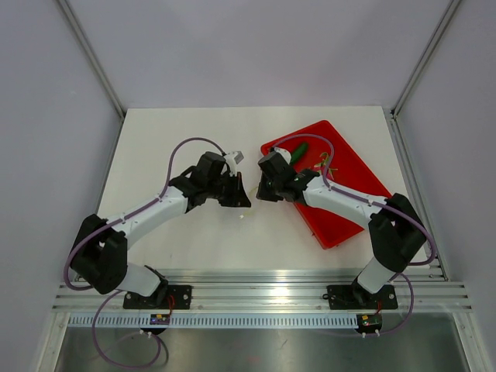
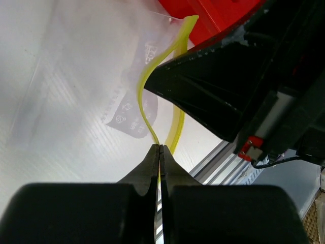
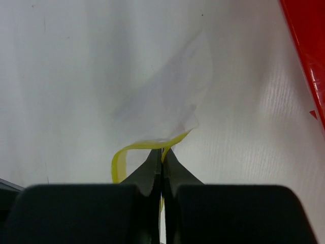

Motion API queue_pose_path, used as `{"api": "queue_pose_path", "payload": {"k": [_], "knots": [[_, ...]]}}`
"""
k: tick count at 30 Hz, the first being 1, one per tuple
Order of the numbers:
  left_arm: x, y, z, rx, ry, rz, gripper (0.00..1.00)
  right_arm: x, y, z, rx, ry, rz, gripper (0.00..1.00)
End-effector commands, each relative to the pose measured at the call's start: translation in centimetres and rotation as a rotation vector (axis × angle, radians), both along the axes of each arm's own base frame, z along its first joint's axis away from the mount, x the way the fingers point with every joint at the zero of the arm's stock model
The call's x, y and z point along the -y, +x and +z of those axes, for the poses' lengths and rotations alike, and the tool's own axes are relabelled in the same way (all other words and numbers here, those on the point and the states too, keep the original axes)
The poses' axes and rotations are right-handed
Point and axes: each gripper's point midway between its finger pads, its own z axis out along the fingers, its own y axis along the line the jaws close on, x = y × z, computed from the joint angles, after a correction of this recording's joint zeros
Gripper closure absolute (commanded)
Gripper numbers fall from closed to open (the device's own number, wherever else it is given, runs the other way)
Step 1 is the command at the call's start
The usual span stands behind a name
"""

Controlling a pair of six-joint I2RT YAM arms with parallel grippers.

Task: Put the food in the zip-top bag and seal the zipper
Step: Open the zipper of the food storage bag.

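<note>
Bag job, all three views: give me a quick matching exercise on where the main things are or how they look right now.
Things:
1. cucumber
2. bag
3. zipper strip
4. tray

Descriptions:
a. yellow-green, pinched by the left gripper and the right gripper
b. red
c. clear plastic
d. dark green, lying in the tray

Pairs: 1-d, 2-c, 3-a, 4-b
</note>
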Motion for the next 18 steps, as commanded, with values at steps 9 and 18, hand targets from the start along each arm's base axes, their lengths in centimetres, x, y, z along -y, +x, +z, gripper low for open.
{"api": "queue_pose_path", "payload": {"k": [9, 18], "knots": [[1.3, 1.8, 2.0, 0.030, -0.034, 0.025, 0.54, -1.2, -0.1, 3.7, 0.050, 0.017, 0.005, 1.00], [0.4, 2.6, 0.9, 0.023, 0.044, 0.070, 0.72, -0.9, -0.4, 4.1, 0.055, 0.020, 0.006, 1.00]]}}
